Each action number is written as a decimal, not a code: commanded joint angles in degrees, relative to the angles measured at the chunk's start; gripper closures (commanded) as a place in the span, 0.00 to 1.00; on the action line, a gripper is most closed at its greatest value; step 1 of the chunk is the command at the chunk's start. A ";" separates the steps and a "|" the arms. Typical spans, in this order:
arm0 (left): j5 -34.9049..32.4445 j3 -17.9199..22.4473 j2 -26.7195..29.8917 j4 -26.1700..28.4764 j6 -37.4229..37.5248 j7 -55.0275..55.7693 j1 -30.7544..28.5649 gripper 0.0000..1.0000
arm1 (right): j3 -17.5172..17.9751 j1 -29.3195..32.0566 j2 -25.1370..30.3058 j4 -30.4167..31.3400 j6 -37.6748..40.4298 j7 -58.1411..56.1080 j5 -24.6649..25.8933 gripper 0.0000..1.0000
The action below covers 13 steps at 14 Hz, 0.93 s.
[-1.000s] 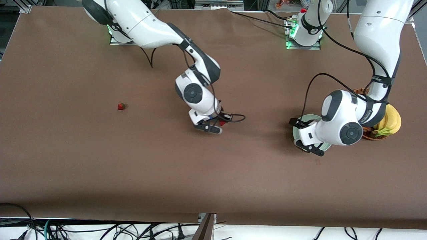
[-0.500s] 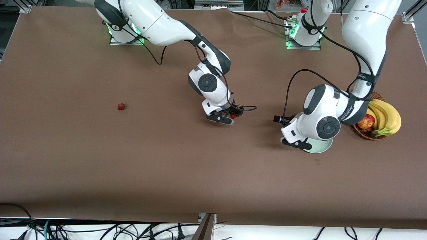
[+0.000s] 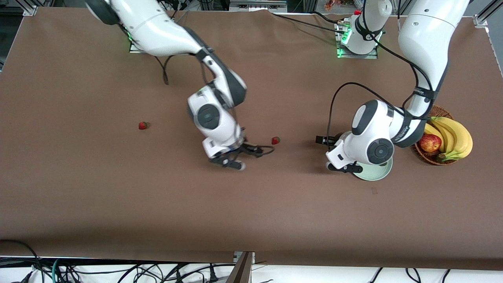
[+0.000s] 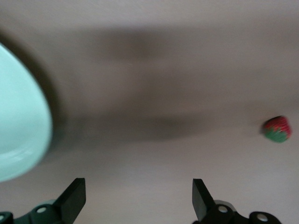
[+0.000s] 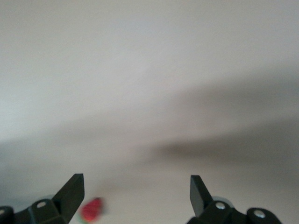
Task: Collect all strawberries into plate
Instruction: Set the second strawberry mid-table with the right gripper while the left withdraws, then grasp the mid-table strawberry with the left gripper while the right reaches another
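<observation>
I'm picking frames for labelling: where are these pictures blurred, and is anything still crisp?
Front view: the right arm's wrist and right gripper are smeared, while the strawberry on the table and the fruit basket look sharp. Left wrist view: soft throughout, the plate edge fuzzy. Right wrist view: streaked, only the open fingers show clean edges.

My right hand (image 3: 230,161) has opened and released the small red strawberry (image 3: 276,140) onto the brown desk (image 3: 118,188), then withdrawn. My left hand (image 3: 341,168) has shifted off the pale mint-green plate (image 3: 378,173).
</observation>
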<state>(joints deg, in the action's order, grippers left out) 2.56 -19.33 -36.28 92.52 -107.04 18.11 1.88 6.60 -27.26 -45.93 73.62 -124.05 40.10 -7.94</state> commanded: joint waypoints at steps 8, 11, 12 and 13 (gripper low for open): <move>0.52 0.52 -3.01 9.24 -31.00 39.35 15.44 0.00 | -0.61 23.29 7.42 10.46 22.89 -29.09 6.17 0.00; 0.52 0.52 -3.62 10.32 -34.47 42.44 16.93 0.00 | -2.73 25.92 10.59 18.47 22.19 -31.49 6.45 0.00; 0.43 0.52 -3.79 10.32 -35.08 43.14 16.93 0.00 | -2.73 26.37 11.38 20.58 22.01 -31.49 6.45 0.00; 0.43 0.61 -3.71 10.40 -35.17 43.06 16.93 0.00 | -2.82 26.72 12.34 22.86 21.75 -31.49 6.45 0.00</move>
<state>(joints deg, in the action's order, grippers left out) 3.00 -19.41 -40.51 102.43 -141.10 59.67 18.01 3.42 -1.00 -38.48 89.03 -101.27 8.94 -2.13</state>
